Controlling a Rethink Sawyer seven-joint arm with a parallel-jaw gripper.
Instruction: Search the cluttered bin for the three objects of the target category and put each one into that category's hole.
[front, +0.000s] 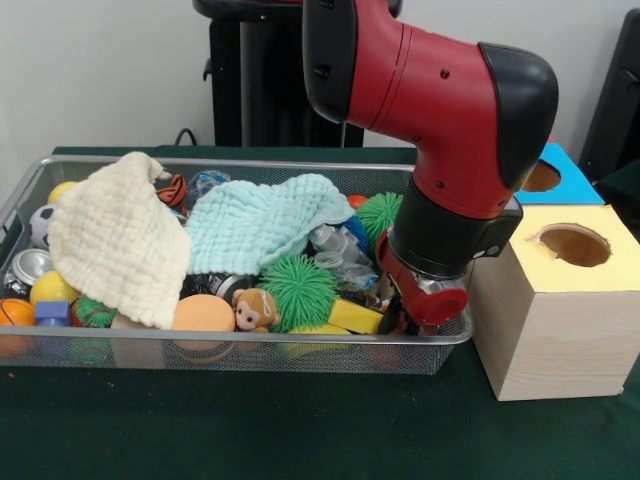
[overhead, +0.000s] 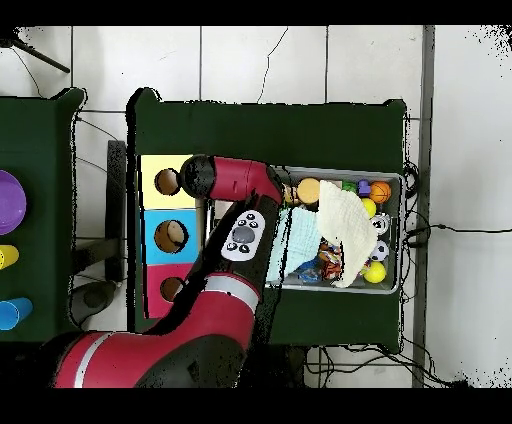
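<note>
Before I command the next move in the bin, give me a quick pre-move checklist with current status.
1. Gripper inside the wire bin, at its end nearest the boxes: ok.
2. Gripper open or shut: cannot tell.
3. Object held: cannot tell, the arm hides it.
4. Yellow box hole unobstructed: ok.
5. Bin contents exposed: not ok, cream cloth and light blue cloth cover much of them.

A dark green table fills the lower frame of the front view. On it sit a wire mesh bin at centre-left and, touching its right end, a wooden box with a round hole on top. Behind that box at the right edge stands a blue-topped box.
</note>
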